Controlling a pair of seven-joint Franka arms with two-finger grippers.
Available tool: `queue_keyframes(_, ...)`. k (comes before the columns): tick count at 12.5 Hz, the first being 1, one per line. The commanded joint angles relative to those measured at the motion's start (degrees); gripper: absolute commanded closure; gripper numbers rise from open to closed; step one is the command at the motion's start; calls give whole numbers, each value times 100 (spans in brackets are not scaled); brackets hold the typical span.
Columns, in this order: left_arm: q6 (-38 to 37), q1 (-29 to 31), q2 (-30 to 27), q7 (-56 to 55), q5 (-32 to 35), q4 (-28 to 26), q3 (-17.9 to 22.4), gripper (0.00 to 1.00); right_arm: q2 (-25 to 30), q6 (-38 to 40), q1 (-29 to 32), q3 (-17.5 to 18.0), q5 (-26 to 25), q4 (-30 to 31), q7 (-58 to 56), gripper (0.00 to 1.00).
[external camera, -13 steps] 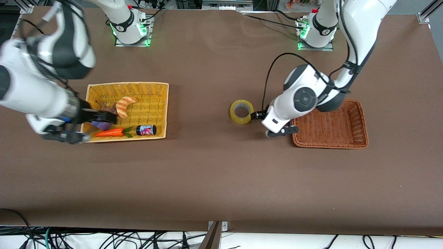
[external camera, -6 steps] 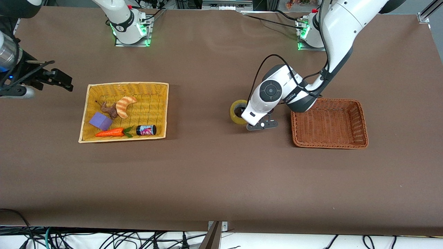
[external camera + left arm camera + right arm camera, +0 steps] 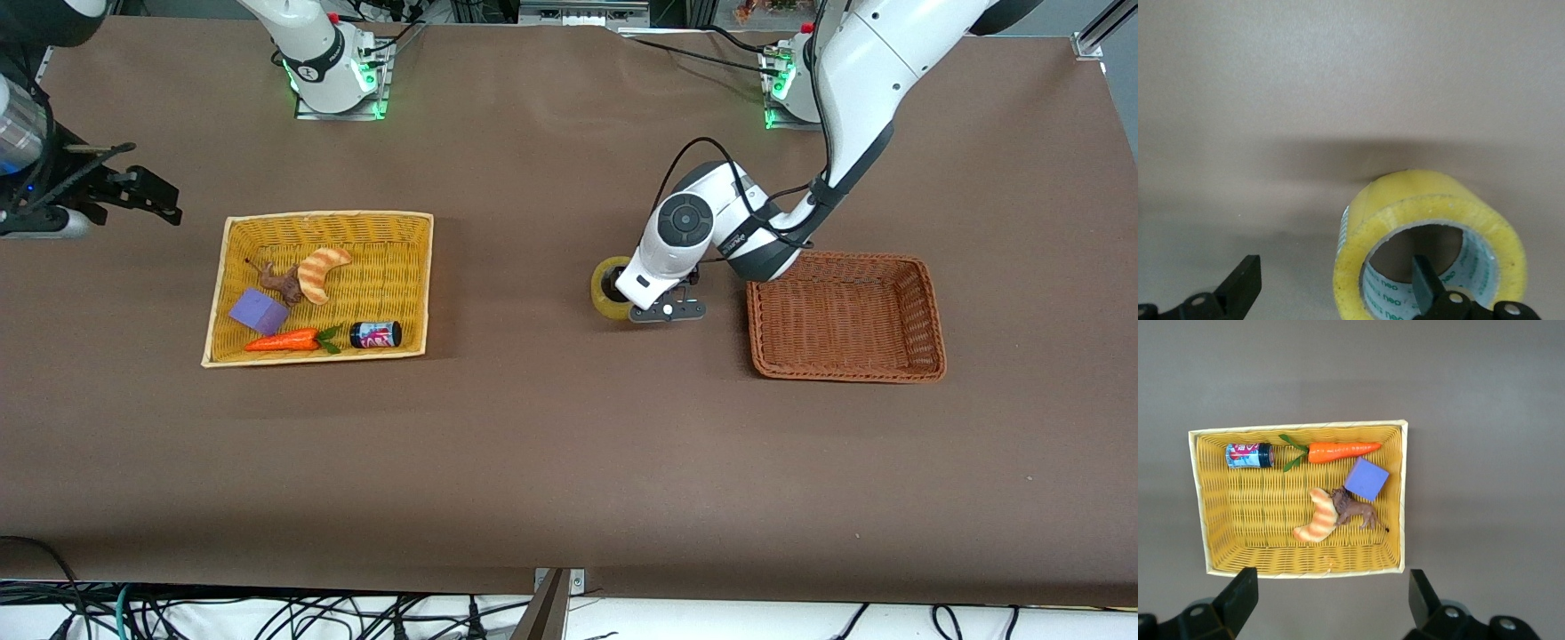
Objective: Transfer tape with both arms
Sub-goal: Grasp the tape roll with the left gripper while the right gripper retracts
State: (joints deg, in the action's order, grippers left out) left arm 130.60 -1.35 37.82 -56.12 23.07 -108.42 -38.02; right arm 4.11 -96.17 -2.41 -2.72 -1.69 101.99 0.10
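Observation:
The tape, a yellowish ring with a grey core, lies flat on the brown table between the two baskets. My left gripper is still above it, coming down, and open. In the left wrist view one finger is above the core of the tape and the other finger is outside, so my left gripper is over the ring's wall, not yet down around it. My right gripper is open and empty, up over the table at the right arm's end, beside the yellow basket. It is also open in the right wrist view.
The yellow basket holds a croissant toy, a carrot, a purple block, a small can and a brown figure; it also shows in the right wrist view. A brown wicker basket stands beside the tape, toward the left arm's end.
My right gripper rose from high above the yellow basket and drew back to the table's end. My left gripper swung over the tape and is coming down with one finger above its core.

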Motion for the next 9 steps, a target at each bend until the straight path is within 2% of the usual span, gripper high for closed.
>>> queue_keyframes(1,202,100,-83,-425,433,-293,-145,0,-95,239,171,132,116,-311,122,0)
queue_keyframes(3,597,109,-4,-514,540,-416,-145,0,-86,239,171,175,72,-320,105,0)
queue_keyframes(4,651,117,23,-531,540,-425,-136,9,-95,239,171,236,90,-320,139,0)
queue_keyframes(6,660,117,67,-627,645,-425,-136,13,-95,239,162,211,168,-320,201,0)
queue_keyframes(7,660,109,102,-785,828,-425,-136,23,-95,248,162,193,282,-320,210,0)
queue_keyframes(8,660,117,146,-952,1039,-425,-144,62,-121,231,162,193,300,-320,236,0)
queue_keyframes(9,660,109,164,-1145,1067,-416,-145,90,-130,204,171,176,318,-320,236,0)
